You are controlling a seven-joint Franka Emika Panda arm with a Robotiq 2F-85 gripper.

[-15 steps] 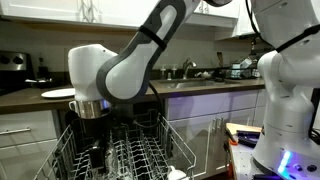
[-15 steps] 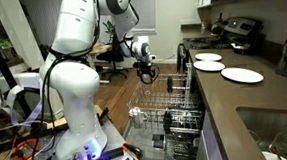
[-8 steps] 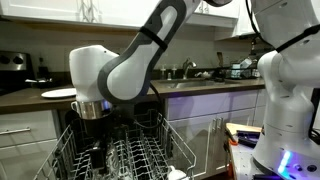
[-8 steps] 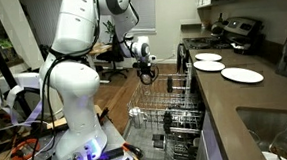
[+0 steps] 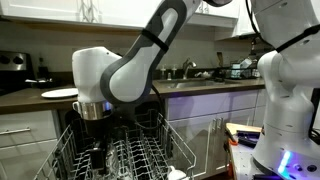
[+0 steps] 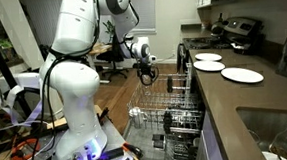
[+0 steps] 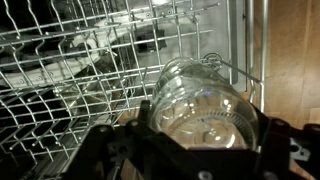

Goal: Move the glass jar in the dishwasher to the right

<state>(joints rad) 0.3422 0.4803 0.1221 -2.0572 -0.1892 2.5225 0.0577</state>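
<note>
In the wrist view the clear glass jar (image 7: pixel 205 105) lies tilted against the tines of the dishwasher's grey wire rack (image 7: pixel 60 80), its round base facing the camera. My gripper (image 7: pixel 200 138) is shut on the jar, with a dark finger pressed against each side. In both exterior views the gripper (image 5: pixel 96 152) (image 6: pixel 147 76) hangs just above the pulled-out rack (image 5: pixel 150 152) (image 6: pixel 175 100). The jar itself cannot be made out in those views.
White plates (image 6: pixel 242 75) (image 6: pixel 208 58) lie on the dark counter beside the dishwasher, and one plate (image 5: pixel 58 93) shows behind the arm. The robot's white base (image 5: pixel 285 100) stands close to the rack. A wooden floor (image 7: pixel 290 60) shows past the rack's edge.
The arm's white elbow has shifted slightly to the right in an exterior view. The gripper stays just above the rack.
</note>
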